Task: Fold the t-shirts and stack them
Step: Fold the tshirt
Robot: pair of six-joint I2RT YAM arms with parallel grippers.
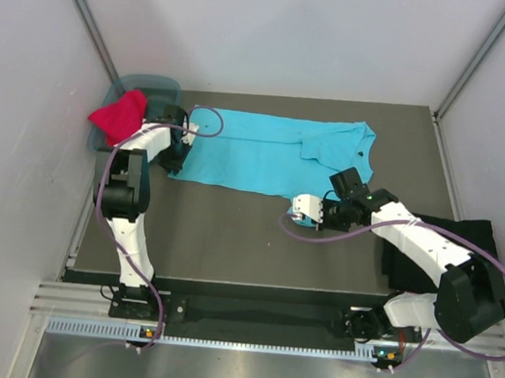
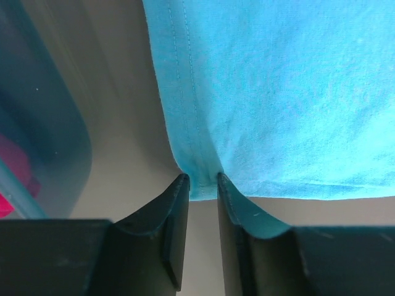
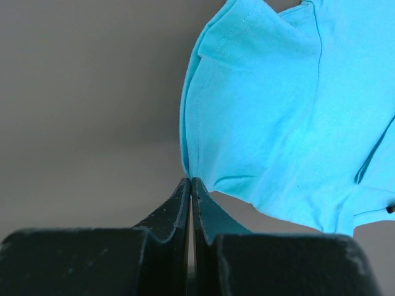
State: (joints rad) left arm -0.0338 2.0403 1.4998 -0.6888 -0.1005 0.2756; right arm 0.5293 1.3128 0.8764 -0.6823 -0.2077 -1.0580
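A turquoise t-shirt (image 1: 265,150) lies spread across the back of the table, with the right part bunched and folded over. My left gripper (image 1: 176,151) is at the shirt's near left corner. In the left wrist view the gripper (image 2: 202,179) is part open around the hem corner of the shirt (image 2: 278,92). My right gripper (image 1: 329,221) is at the shirt's near right edge. In the right wrist view the gripper (image 3: 191,180) is shut on a fold of the shirt (image 3: 271,123), which rises from the tips. A red t-shirt (image 1: 120,114) and a black t-shirt (image 1: 446,246) lie apart.
The red t-shirt sits in a blue-grey bin (image 1: 159,88) at the back left corner, close to my left gripper; the bin's wall (image 2: 43,123) shows in the left wrist view. The black t-shirt lies at the table's right edge beside my right arm. White walls enclose the table.
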